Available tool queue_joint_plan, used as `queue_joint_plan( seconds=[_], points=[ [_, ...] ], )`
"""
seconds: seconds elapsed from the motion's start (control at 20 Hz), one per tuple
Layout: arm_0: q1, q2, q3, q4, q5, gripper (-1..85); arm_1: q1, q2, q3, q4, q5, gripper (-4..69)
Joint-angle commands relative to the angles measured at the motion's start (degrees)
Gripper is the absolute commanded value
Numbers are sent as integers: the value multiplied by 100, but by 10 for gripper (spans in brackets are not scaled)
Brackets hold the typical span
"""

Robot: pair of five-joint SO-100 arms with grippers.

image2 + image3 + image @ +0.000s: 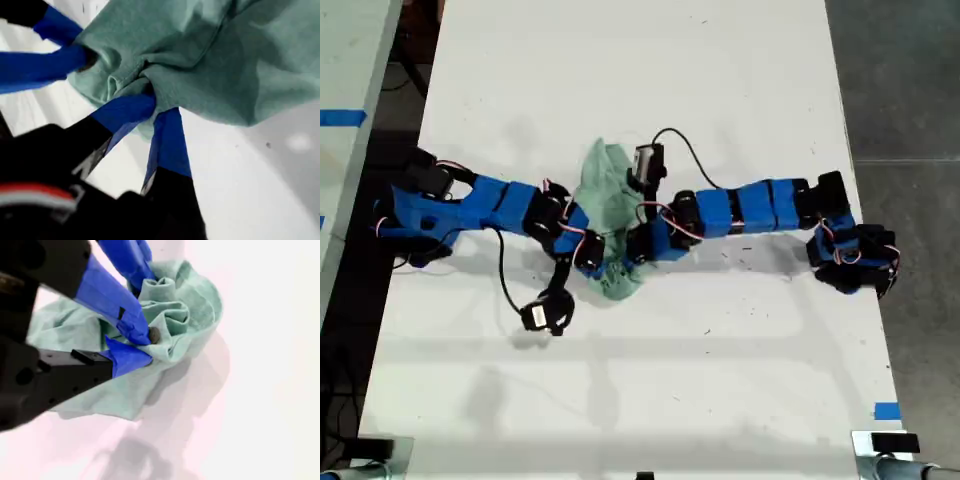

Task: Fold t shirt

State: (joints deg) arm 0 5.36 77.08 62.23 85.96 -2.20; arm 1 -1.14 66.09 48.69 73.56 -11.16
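Observation:
The pale mint-green t shirt (605,190) lies bunched and wrinkled at the middle of the white table (640,400), between two blue arms that reach in from the exterior view's left and right. Both grippers meet on the cloth. My first gripper (155,102) is shut on a fold of the t shirt (240,60), which spreads out beyond the fingers. My second gripper (145,345) is shut on a gathered knot of the t shirt (195,305). The pinched cloth casts a shadow on the table. Each wrist view shows the other gripper's blue finger close by.
Black cables loop from both arms over the table. Blue tape marks (885,410) sit near the exterior view's lower right, and another (340,117) on the surface at its left. Grey floor (910,100) borders the table on the exterior view's right.

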Motion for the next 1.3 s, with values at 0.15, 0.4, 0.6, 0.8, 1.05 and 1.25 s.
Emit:
queue_joint_plan(
  seconds=[0.15, 0.4, 0.6, 0.8, 1.05, 1.25],
  points=[
    [-1925, 1204, 431, 422, 404, -1, 1477, 492, -299, -422, -510, -10],
    [-3146, 1450, 633, 413, 949, -1, 2285, 466, -316, -545, -703, -10],
    [-3639, 1389, 378, 352, 1292, -1, 2672, 422, -325, -879, -800, -11],
    [-4087, 1547, 299, 334, 1556, 89, 2865, 650, -360, -888, -844, 4],
    [-4351, 1714, 141, 360, 1872, 119, 3015, 958, -360, -738, -809, 363],
    [-4535, 2303, 105, 396, 1846, 119, 3287, 1538, -325, -211, -949, 397]
  ],
)
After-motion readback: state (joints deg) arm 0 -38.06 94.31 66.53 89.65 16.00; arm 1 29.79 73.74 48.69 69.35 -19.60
